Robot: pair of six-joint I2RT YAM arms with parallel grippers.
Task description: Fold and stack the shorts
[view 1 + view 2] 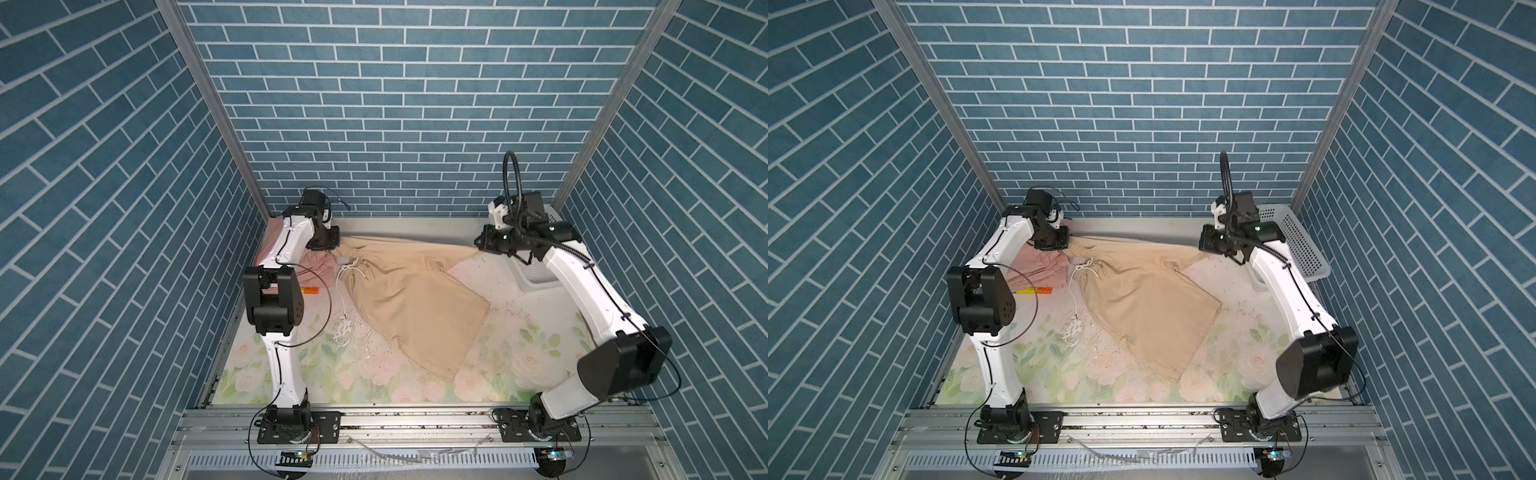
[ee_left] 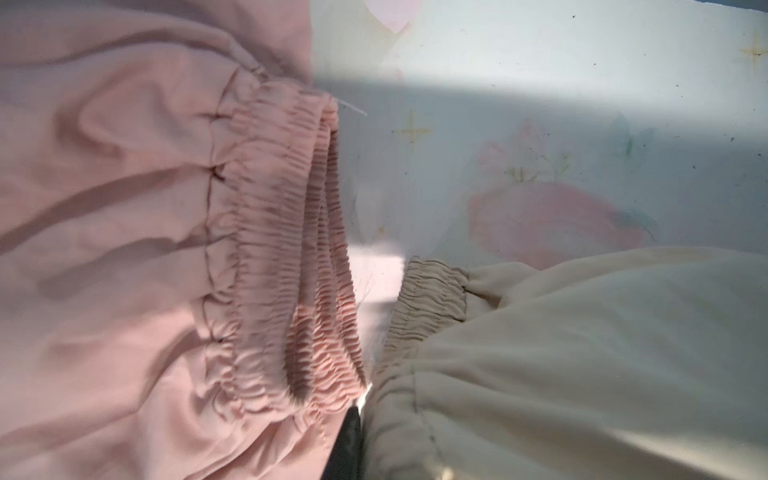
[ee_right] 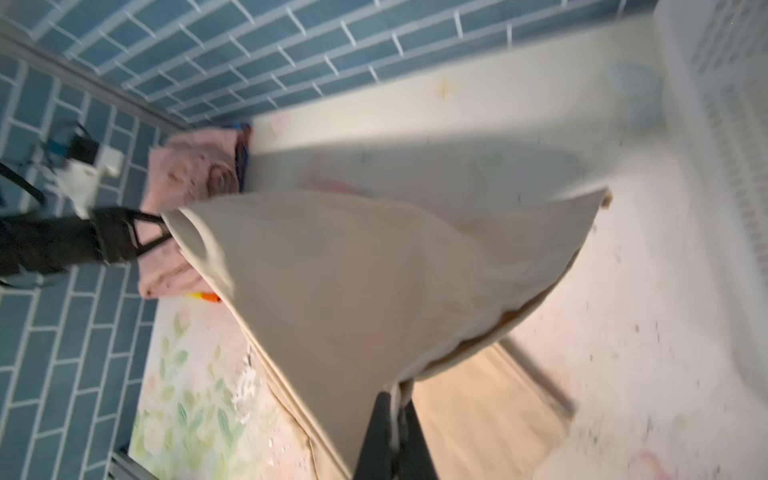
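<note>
Table point(image 1: 374, 374): it has pale flowers painted on it, and its front part lies bare in front of the beige shorts

Beige shorts point(image 1: 415, 299): they are in the middle of the table. The far edge is pulled up in a line between the two grippers, and one wide leg hangs down toward the front and lies on the table

White string point(image 1: 351, 274): it hangs in loops from the waist at the left end of the beige shorts, and its end lies on the table

Rainbow shorts point(image 1: 1038, 291): only a shiny orange and yellow strip shows, just left of the beige shorts, poking out from under the pink shorts

Pink shorts point(image 1: 318, 266): they lie folded left of the beige shorts, and their crinkly waist is just beside the beige waist in the left wrist view

Left gripper point(image 1: 333, 248): it is at the left end of the beige shorts, right by the waist. I cannot tell if it is pinching the cloth or letting go

Right gripper point(image 3: 395, 399): it is at the right end of the beige shorts, squeezed tight on a corner of the cloth

Basket point(image 1: 1308, 249): white with little holes, to the right of the beige shorts and farther back

Wall point(image 1: 395, 124): blue bricks, behind the beige shorts
</note>
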